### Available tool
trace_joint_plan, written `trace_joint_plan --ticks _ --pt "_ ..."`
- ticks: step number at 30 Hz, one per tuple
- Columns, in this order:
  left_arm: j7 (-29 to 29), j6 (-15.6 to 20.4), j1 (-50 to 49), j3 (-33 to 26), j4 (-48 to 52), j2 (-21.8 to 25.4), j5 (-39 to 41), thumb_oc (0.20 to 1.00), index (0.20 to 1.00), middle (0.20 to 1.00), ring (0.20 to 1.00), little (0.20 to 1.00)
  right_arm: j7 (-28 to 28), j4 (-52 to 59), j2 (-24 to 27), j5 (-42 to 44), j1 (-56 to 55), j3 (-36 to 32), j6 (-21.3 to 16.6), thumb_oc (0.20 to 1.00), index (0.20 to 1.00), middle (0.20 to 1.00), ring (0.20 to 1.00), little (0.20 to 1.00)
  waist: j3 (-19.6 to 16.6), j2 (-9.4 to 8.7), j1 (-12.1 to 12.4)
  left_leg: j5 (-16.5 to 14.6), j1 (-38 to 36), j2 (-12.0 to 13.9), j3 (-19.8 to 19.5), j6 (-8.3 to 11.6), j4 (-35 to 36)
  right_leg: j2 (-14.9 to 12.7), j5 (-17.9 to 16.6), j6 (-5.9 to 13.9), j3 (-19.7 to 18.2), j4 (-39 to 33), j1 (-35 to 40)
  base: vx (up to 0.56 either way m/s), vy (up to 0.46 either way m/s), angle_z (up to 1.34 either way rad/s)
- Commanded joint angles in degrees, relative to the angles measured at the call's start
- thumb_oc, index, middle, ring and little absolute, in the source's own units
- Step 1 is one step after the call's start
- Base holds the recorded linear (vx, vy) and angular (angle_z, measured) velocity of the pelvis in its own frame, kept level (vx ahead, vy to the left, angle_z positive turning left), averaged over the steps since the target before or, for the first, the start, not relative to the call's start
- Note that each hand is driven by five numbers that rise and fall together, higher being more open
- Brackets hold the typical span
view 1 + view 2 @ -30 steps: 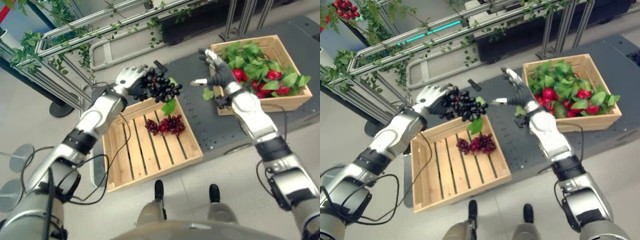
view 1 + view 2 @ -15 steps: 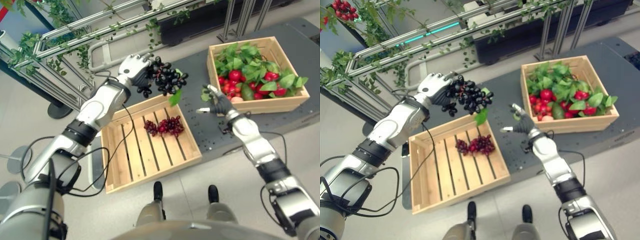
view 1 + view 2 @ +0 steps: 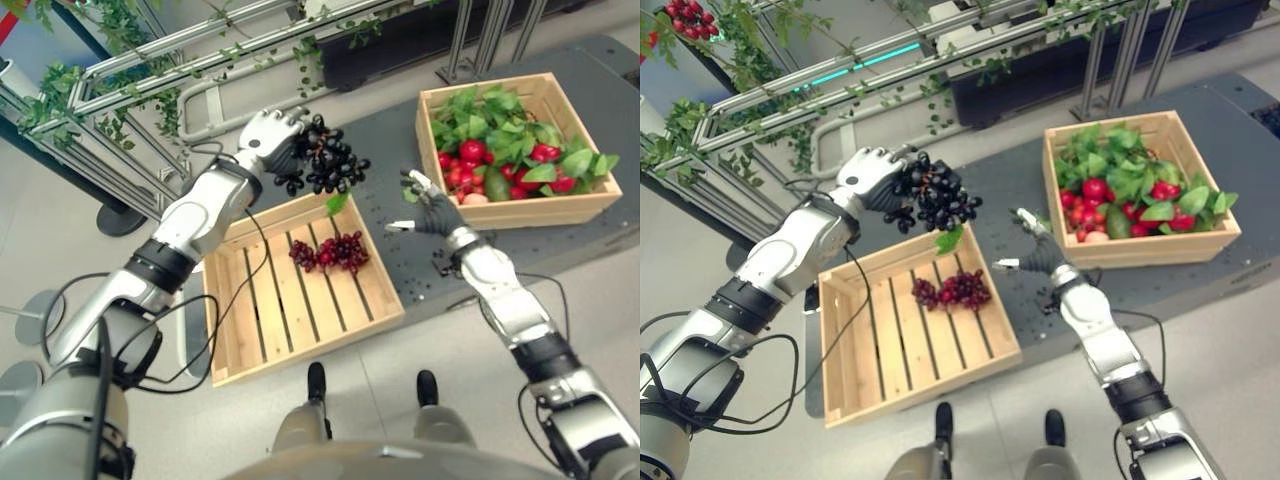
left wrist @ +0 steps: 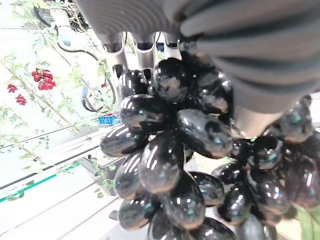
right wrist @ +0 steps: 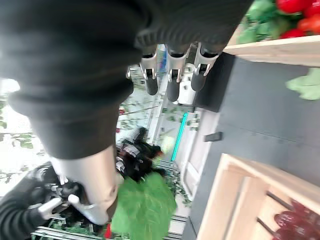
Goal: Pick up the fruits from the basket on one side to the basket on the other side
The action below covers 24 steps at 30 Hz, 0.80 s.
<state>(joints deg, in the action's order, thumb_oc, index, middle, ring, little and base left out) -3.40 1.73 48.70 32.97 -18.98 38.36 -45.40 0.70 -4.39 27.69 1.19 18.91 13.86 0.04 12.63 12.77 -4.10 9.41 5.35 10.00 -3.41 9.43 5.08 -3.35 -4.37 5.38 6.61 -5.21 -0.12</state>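
**Left hand holds black grapes above the slatted crate's far edge; right hand empty between the crates**

Left hand point(image 3: 268, 138) has its fingers curled round the top of the black grape bunch point(image 3: 325, 166); the left wrist view shows the berries packed against the palm. The bunch hangs free, long axis roughly downward and trailing toward the robot's right, with a green leaf point(image 3: 337, 203) at its lower end. It sits in the air above the far rim of the slatted crate point(image 3: 300, 312), not yet over the crate's middle. Red grapes point(image 3: 330, 250) already lie on the slats near the far right corner, almost straight below the leaf.

Key relation: the drop spot lies below and slightly toward the robot from the left hand, so my guess is a short lowering with a small pull back puts the bunch inside. The left hand is the nearer one and already carries the fruit.

Right hand point(image 3: 428, 210) hovers over the dark platform point(image 3: 400, 262) between the two crates, fingers loosely spread, holding nothing. The full crate point(image 3: 520, 213) with red fruit and leaves is beside it.

Versus half a second ago: the bunch hangs a little lower and tighter under the hand; the right hand has dropped and drawn back toward the robot. Crates unmoved.
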Motion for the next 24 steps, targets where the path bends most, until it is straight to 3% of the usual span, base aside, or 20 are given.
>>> trace_joint_plan --ticks 1,15,24 --pt "-3.5 0.2 4.0 -1.9 1.2 1.4 2.2 0.200 0.200 0.200 0.200 0.200 -0.8 6.5 0.2 1.9 -0.1 -1.6 -4.2 1.000 1.000 1.000 1.000 1.000 -4.6 -2.38 -0.2 -3.2 2.2 -1.3 0.2 -0.12 -4.3 3.1 10.5 -1.55 -0.8 4.4 0.5 0.00 0.000 0.00" --pt "-2.7 1.4 0.8 -2.7 2.9 0.9 1.4 0.200 0.200 0.200 0.200 0.200 1.2 11.4 0.0 4.6 0.2 -1.3 -4.6 1.000 1.000 1.000 1.000 1.000 -4.4 -2.61 -0.3 -3.6 2.0 -1.5 0.4 -0.26 -4.2 3.0 10.5 -1.53 -1.0 4.4 0.4 0.00 0.000 0.00" --pt "-2.8 2.0 0.3 -1.5 3.2 -1.4 1.3 0.200 0.200 0.200 0.200 0.200 -0.2 11.0 -1.7 4.3 4.7 1.0 -4.6 1.000 1.000 1.000 1.000 1.000 -4.7 -2.77 0.1 -3.6 2.0 -1.5 0.4 -0.36 -4.3 3.1 10.6 -1.67 -1.2 4.4 0.5 0.00 0.000 0.00"
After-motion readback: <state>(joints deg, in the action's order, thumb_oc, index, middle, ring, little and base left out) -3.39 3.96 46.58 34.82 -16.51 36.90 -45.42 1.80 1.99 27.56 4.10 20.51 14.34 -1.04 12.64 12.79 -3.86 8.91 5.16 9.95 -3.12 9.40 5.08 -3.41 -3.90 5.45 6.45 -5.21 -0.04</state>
